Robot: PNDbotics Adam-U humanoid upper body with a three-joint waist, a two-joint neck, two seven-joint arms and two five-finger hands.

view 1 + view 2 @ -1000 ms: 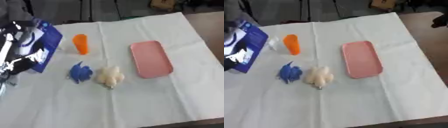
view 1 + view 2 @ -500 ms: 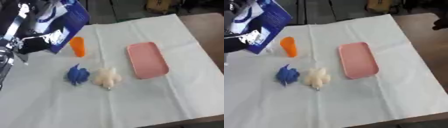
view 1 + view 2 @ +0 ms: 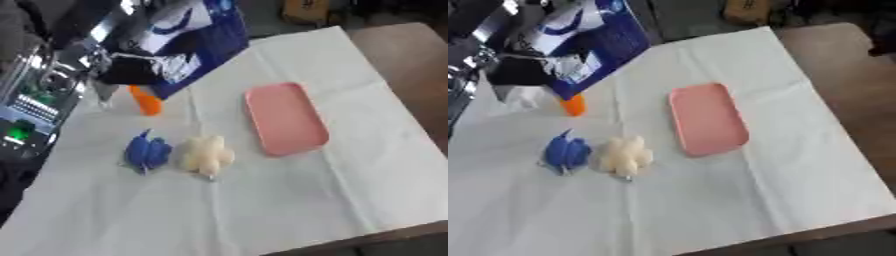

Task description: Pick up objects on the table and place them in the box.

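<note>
Left eye view shows the left hand [image 3: 131,70] at the upper left of the table, with a blue and white packet [image 3: 188,35] rising from it. The packet is lifted and tilted; its lower end sits at the dark hand and its long axis runs up toward the far right. The fingers seem to be curled around the lower part of the packet, so I judge that the hand is grasping it, although the blur hides the exact contact. The right hand appears only in part, at the right edge of the right eye view.

On the white cloth [image 3: 289,200] there are 3 small things just below the hand: an orange piece [image 3: 145,101] nearest to it and partly behind the packet, a blue object [image 3: 145,152], and a cream-coloured object [image 3: 205,155] touching or almost touching the blue one. A flat pink tray [image 3: 285,118] lies to the right of them, its long axis going away from the robot.

I cannot see a box clearly. If the pink tray serves as the box, it lies to the right and a little nearer than the hand, so the packet must travel rightward. The left arm is the nearer one to all 3.
</note>
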